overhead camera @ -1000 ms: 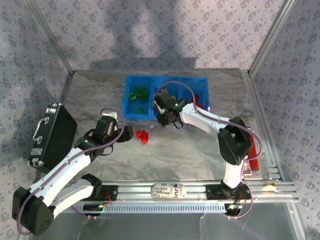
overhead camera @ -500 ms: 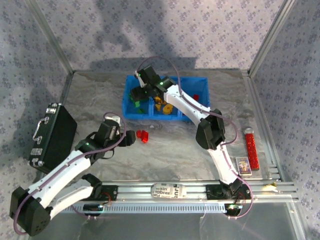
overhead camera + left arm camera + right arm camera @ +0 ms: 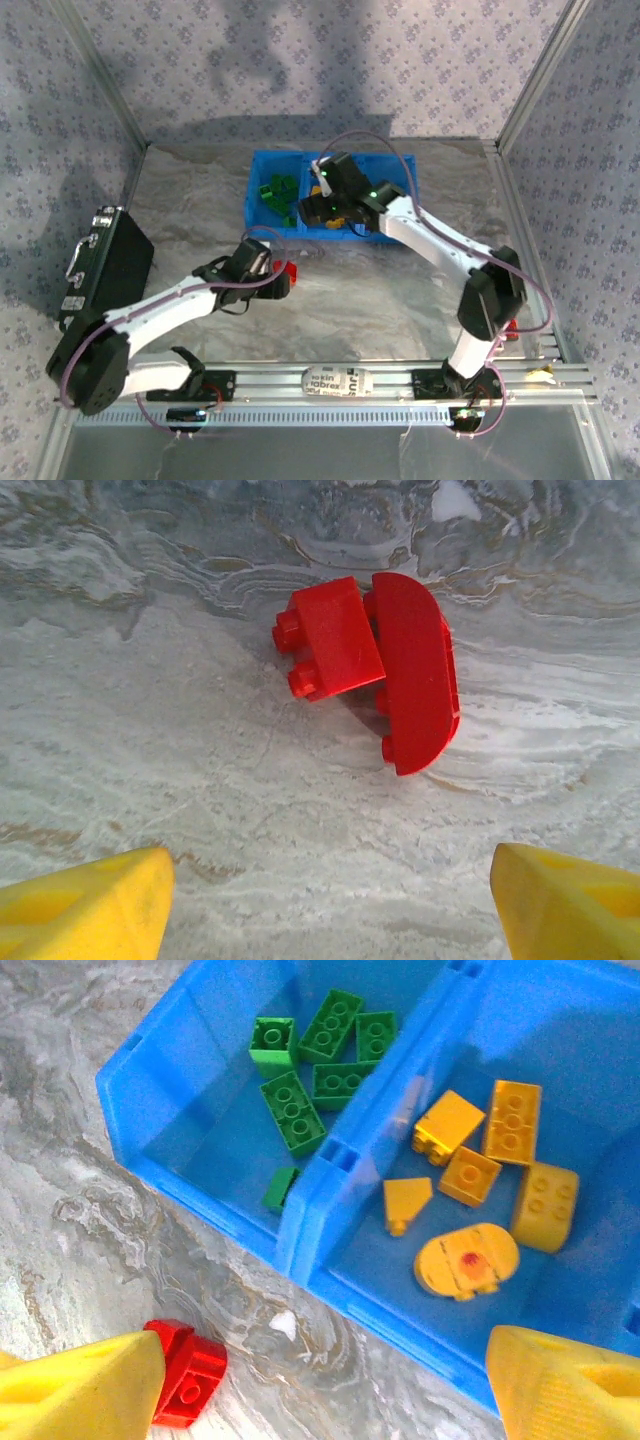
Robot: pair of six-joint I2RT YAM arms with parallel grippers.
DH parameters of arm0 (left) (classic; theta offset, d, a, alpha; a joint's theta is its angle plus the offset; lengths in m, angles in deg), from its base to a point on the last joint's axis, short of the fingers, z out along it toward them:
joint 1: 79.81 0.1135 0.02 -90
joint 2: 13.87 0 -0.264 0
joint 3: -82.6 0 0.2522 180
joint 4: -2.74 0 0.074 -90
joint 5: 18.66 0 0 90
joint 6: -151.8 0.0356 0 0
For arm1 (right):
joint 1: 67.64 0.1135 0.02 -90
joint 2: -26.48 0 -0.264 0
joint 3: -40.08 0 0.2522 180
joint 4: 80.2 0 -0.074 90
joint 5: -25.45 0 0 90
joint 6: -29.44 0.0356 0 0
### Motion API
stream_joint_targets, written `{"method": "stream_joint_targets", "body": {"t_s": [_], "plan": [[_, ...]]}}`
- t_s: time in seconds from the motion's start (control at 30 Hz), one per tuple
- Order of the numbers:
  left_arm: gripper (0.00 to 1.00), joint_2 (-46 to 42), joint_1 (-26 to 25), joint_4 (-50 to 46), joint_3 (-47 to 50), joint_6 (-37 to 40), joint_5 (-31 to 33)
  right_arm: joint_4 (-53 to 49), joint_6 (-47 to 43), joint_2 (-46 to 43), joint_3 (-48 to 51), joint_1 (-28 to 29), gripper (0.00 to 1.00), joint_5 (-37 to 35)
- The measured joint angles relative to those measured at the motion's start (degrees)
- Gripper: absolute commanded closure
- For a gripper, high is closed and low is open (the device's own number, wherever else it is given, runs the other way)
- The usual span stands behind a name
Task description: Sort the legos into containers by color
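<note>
Left gripper (image 3: pixel 325 905): jaws wide, empty, low over the grey marbled table (image 3: pixel 150 780). Two red plastic lego bricks (image 3: pixel 375 665) lie touching just ahead of its fingers. Right gripper (image 3: pixel 320 1390): wide, empty, above the near wall of the bright blue plastic tray (image 3: pixel 305 1225). Green lego bricks (image 3: pixel 292 1110) are in the left compartment, yellow-orange lego bricks (image 3: pixel 510 1120) in the middle.

A white label (image 3: pixel 335 381) sits on the metal rail (image 3: pixel 400 372) at the middle of the table's (image 3: pixel 380 300) near edge. Its black print reads roughly "rabres"; the other letters are too small to read.
</note>
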Motion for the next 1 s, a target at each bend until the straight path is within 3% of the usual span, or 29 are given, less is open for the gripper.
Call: {"method": "stream_joint_targets", "body": {"t_s": [0.27, 0.63, 0.83, 1.0], "plan": [[0.35, 11.96, -0.63, 2.1, -7.5, 0.09, -1.66, 4.09, 2.84, -8.61, 14.32, -4.02, 0.16, 0.07], [0.52, 22.77, -1.44, 3.13, -13.62, 0.07, -2.78, 6.51, 4.33, -14.88, 22.91, -6.93, 0.16, 0.31], [0.73, 25.51, -2.45, 2.89, -16.61, 0.07, -2.89, 7.17, 4.79, -17.44, 25.68, -8.31, 0.17, 0.31], [0.78, 25.92, -4.13, 1.42, -19.26, 0.68, -2.67, 7.21, 5.44, -20.92, 28.17, -9.57, 0.17, 0.26]]}}
